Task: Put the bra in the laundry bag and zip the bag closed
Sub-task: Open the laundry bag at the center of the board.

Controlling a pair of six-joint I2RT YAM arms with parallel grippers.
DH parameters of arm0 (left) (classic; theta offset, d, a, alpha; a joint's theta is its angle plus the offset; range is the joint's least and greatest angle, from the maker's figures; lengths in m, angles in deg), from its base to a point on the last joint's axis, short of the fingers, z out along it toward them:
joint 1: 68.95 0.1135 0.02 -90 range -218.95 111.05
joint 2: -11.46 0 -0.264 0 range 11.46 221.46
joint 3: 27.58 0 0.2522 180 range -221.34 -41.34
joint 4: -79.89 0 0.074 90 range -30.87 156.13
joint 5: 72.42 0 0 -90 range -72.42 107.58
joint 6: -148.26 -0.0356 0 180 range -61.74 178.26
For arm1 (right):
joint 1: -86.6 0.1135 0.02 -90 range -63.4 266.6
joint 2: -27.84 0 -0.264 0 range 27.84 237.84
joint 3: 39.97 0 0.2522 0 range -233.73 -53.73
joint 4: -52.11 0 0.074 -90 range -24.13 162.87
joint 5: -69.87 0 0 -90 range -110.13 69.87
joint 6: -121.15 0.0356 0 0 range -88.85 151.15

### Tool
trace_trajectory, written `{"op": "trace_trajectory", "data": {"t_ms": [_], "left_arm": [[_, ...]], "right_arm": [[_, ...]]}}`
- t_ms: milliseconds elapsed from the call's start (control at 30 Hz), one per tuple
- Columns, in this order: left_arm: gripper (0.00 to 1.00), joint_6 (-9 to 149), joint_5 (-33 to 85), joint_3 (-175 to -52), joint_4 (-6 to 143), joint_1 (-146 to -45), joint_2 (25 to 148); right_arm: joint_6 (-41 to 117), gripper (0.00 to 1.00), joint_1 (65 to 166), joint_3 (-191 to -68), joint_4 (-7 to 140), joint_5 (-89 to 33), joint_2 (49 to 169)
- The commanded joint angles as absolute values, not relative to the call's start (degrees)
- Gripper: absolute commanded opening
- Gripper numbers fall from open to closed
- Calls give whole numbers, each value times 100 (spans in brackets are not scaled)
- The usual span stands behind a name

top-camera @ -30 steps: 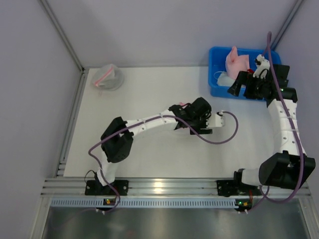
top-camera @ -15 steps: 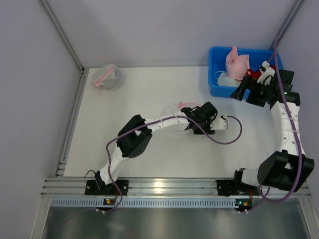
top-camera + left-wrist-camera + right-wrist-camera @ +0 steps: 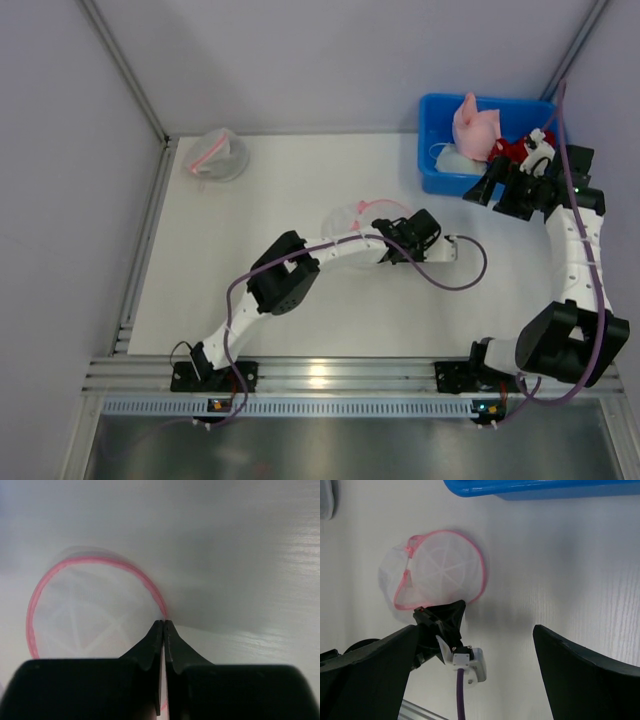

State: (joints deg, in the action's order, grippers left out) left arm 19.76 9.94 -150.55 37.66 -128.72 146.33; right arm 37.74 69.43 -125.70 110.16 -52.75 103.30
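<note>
left gripper: fingers pressed together, pink rim of mesh laundry bag pinched | right gripper: spread wide, nothing held | pink bra: seen in blue bin

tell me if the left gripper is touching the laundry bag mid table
Touching. In the left wrist view the left gripper is shut, and the pink rim of the laundry bag runs straight into its closed fingertips.

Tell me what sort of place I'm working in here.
Most likely a lab robot test cell, not a home laundry: a white table, plain grey partition walls, an aluminium rail holding the arm bases, and a blue bin.
</note>
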Motion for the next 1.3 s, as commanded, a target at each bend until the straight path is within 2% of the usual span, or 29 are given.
{"op": "trace_trajectory", "data": {"t_ms": [0,433,533,733,767,867,967,1067,1167,1267], "left_arm": [[0,2177,914,-15059,3756,-12863,14330],[0,5025,2065,-14550,4220,-12354,12091],[0,5999,2697,-13883,4737,-11915,11457],[0,7775,3849,-11610,6558,-10335,10210],[0,8186,3963,-11422,7047,-10131,10120],[0,8925,4358,-10816,7297,-9454,9953],[0,9419,4754,-10139,7631,-8856,9821],[0,9622,4957,-9523,7860,-8452,9584],[0,9597,5298,-8953,7869,-8127,9260],[2,9326,5720,-8670,7651,-7950,8926]], "right_arm": [[3862,99,6858,-12563,10929,-5493,10149],[3748,99,6858,-12396,10806,-5616,10043],[3695,99,6866,-12300,10779,-5678,10070],[3625,99,6910,-11913,10613,-5994,10192],[3607,99,6937,-11852,10595,-6029,10219],[3581,96,7086,-11632,10542,-6091,10316],[3493,87,7332,-11429,10516,-6117,10404],[3379,66,7692,-11271,10498,-6083,10448],[3230,58,8349,-11148,10542,-5916,10588],[3168,55,8807,-11095,10551,-5740,10658]]}}
